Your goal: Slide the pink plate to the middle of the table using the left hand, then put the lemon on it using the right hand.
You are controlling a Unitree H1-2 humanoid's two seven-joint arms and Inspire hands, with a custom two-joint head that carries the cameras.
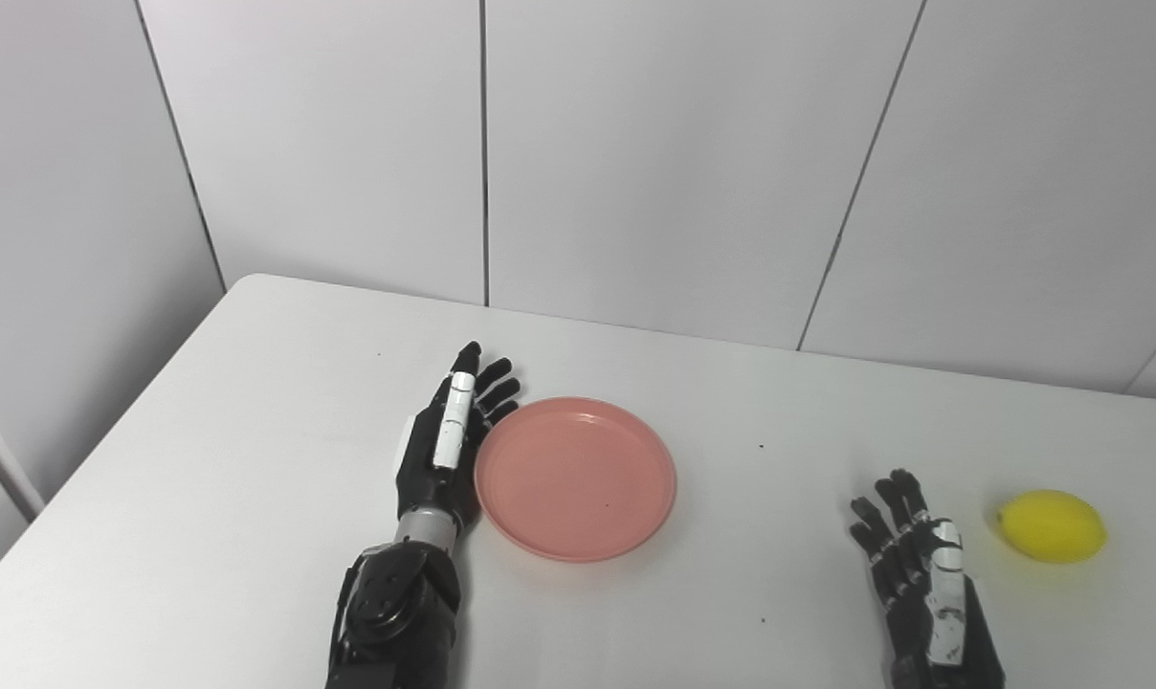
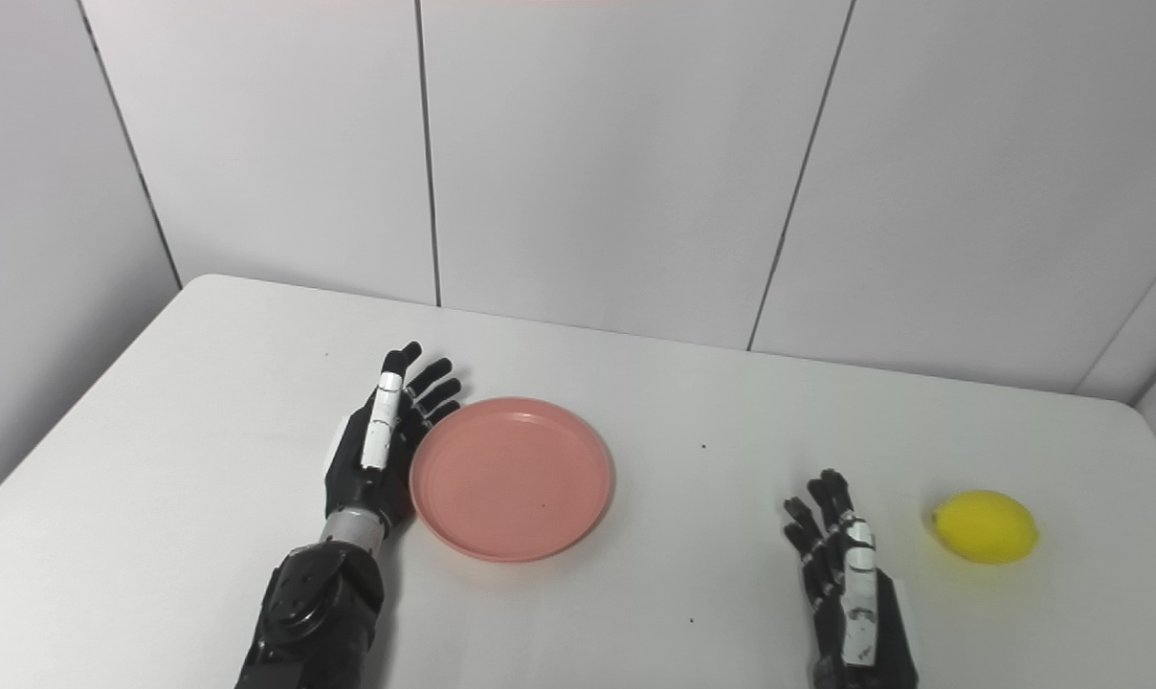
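**Left hand flat against plate rim; lemon untouched at right**

I see the left hand (image 1: pixel 441 450) lying edge-on beside the pink plate (image 1: pixel 575 477), its fingers (image 1: pixel 485 383) stretched out straight and spread apart, pointing away from me. The palm side sits against the plate's left rim; it looks like contact, with nothing gripped.

The right hand (image 1: pixel 922 574) is low at the near right, fingers (image 1: pixel 884 517) extended and slightly spread, holding nothing. I cannot tell whether it rests on the desk (image 1: pixel 253 431) or hangs just above it.

The plate lies flat, a little left of the desk's middle, and carries nothing. The lemon (image 1: pixel 1052 525) lies on the desk near the right edge, just beside the right hand and apart from it, well apart from the plate.

I can read no brand, label or writing on any item.

The desk is plain white with rounded far corners and a few small dark specks. Behind it stands a wall of pale grey panels (image 1: pixel 683 144) with thin dark seams.
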